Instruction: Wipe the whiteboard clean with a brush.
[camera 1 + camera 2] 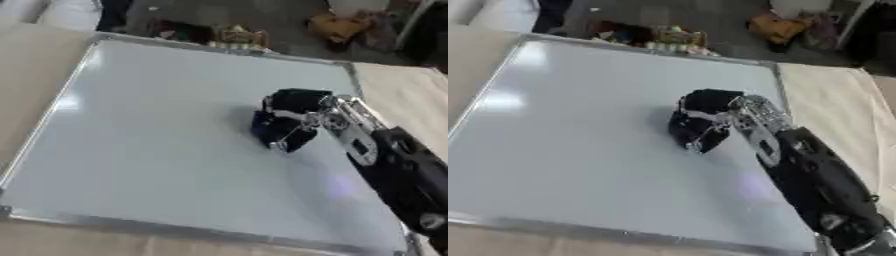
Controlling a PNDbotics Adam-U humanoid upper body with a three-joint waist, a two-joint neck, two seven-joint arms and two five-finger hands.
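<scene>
Beyond the far edge of the tabletop (398,87) we see a dim floor with a cluster of small colourful items (232,36) and a yellowish object (337,26), none of which we can identify further. The tabletop itself is covered in a pale beige cloth, visible along its left side and at its right edge.

Lying flat on it, and taking up most of what we see, is the whiteboard (149,140), framed in a thin silver rim. Its surface looks pale grey-white, with soft glare near its left edge and no marks that we can make out.

The right robot hand (710,117) comes in from the lower right corner, its black forearm running diagonally up across the board's right portion, with silver parts at the wrist. The hand sits over the board, right of its centre and a little toward the far edge. Its fingers are curled downward around a dark blue-black object beneath them, which we take to be the brush (693,131). The brush appears to rest against the board's surface under the hand, with a small pale tip showing at its lower end. A faint shadow spreads on the board just to the left of the brush.

The left robot hand does not show in either view.
</scene>
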